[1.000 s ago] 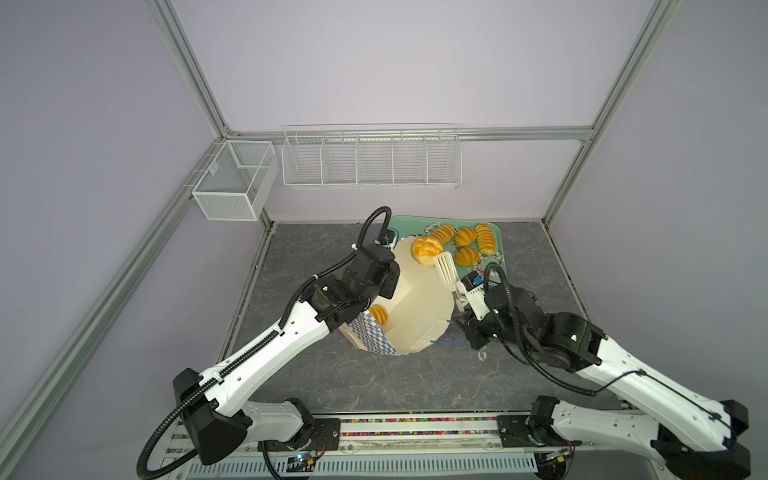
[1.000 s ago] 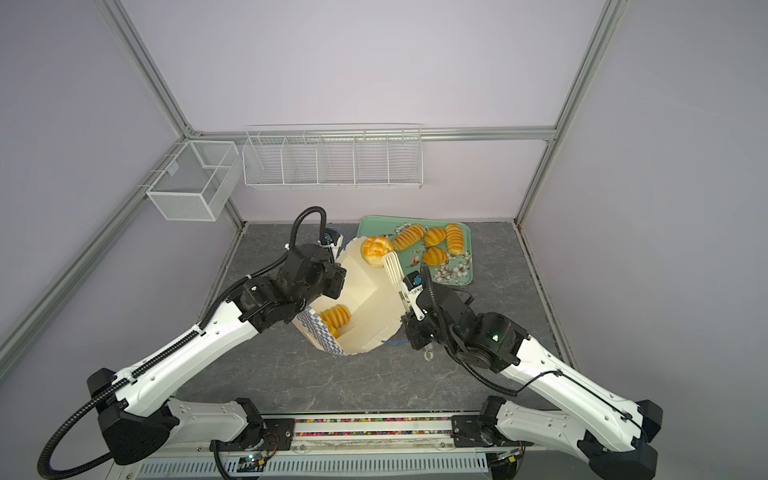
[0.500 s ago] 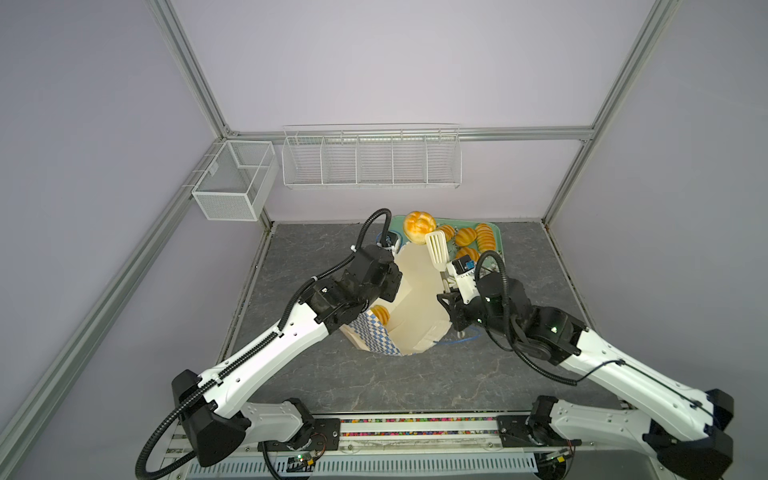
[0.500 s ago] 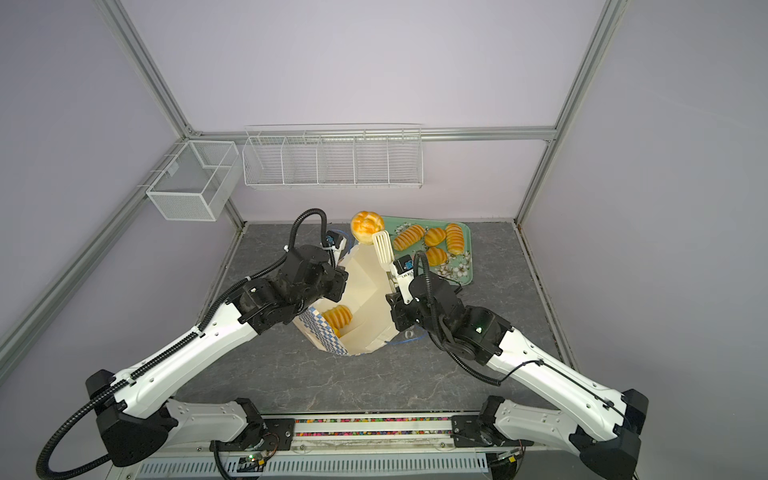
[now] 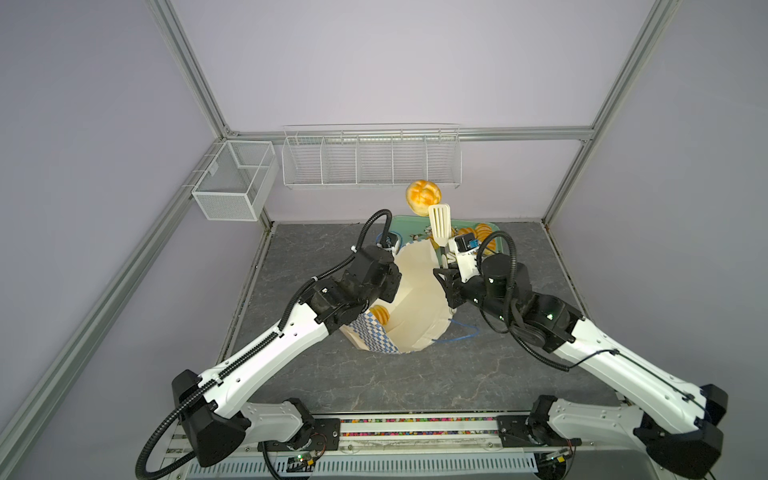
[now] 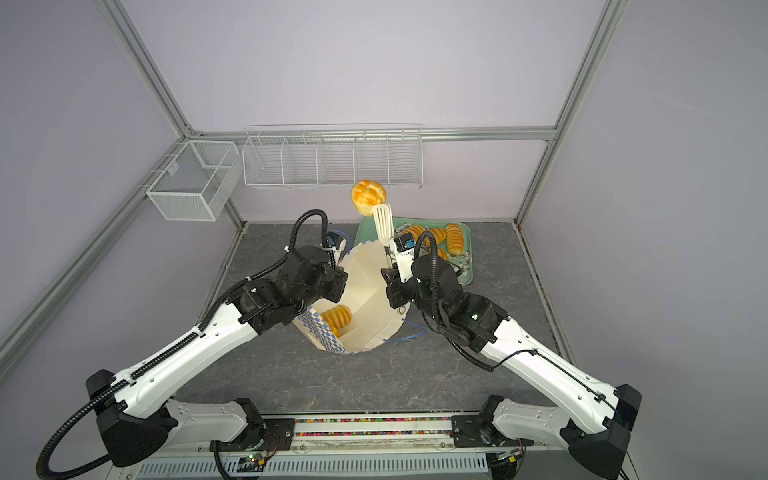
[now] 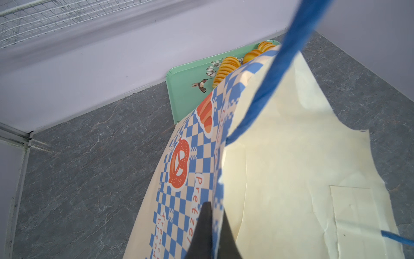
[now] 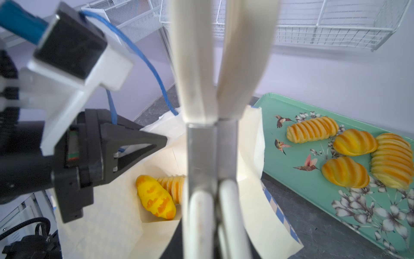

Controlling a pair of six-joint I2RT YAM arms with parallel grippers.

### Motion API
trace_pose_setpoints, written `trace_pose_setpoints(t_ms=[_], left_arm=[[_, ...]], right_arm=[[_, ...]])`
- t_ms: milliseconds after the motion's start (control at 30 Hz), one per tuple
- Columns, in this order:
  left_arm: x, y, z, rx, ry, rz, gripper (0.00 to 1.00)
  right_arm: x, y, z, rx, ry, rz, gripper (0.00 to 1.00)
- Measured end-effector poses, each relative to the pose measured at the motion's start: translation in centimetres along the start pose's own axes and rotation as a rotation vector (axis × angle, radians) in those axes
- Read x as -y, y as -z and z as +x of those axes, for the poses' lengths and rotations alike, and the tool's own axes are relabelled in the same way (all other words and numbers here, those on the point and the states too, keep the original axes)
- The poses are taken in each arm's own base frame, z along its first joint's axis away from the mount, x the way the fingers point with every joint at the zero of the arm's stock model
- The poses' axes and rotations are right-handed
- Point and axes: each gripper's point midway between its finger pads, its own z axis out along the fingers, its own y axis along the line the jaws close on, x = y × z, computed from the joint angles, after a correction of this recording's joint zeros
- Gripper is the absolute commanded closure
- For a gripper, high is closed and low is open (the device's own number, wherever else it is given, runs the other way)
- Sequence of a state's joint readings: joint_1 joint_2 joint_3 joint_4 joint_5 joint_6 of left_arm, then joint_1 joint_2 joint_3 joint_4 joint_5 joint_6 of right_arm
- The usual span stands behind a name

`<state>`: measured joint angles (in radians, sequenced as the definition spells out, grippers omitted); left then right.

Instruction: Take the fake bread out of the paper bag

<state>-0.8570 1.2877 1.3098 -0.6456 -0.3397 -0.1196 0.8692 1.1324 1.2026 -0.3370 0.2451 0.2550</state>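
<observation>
One glossy round bun (image 5: pixel 423 197) is up high above the open paper bag (image 5: pixel 415 299), two golden breads (image 8: pixel 155 197) lying inside

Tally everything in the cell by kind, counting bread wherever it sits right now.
Paper bag: 1
Tongs: 1
Green tray: 1
Wire baskets: 2
Fake bread: 7 (1 in the tongs, 4 on the tray, 2 seen in the bag)
Total: 12

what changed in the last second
The right gripper, shut on the tongs, raised the round bun from the mouth of the paper bag to high before the wire rack. The left gripper stayed clamped on the bag's rim; bag, tray and its breads unmoved.
</observation>
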Motion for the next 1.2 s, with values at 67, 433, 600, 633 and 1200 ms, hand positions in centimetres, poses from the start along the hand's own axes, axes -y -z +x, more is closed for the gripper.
trace_pose_setpoints(t_ms=[67, 433, 600, 633, 1200], left_arm=[[-0.2, 0.0, 0.1, -0.004, -0.001, -0.010, 1.00], [-5.3, 0.1, 1.2, -0.058, 0.051, -0.133, 1.00], [-8.6, 0.9, 1.8, -0.079, 0.095, -0.206, 1.00], [-9.4, 1.1, 1.9, -0.086, 0.106, -0.223, 1.00], [-18.6, 3.9, 0.1, -0.092, 0.128, -0.438, 1.00]], right_arm=[[0.5, 0.1, -0.6, 0.014, 0.004, 0.014, 0.93], [8.8, 0.9, -3.6, 0.005, -0.036, 0.215, 0.93], [13.1, -0.5, 0.9, -0.145, -0.089, 0.283, 0.93], [13.8, -1.0, 2.4, -0.190, -0.102, 0.292, 0.93], [17.3, -10.6, 22.2, -0.784, -0.237, 0.265, 0.93]])
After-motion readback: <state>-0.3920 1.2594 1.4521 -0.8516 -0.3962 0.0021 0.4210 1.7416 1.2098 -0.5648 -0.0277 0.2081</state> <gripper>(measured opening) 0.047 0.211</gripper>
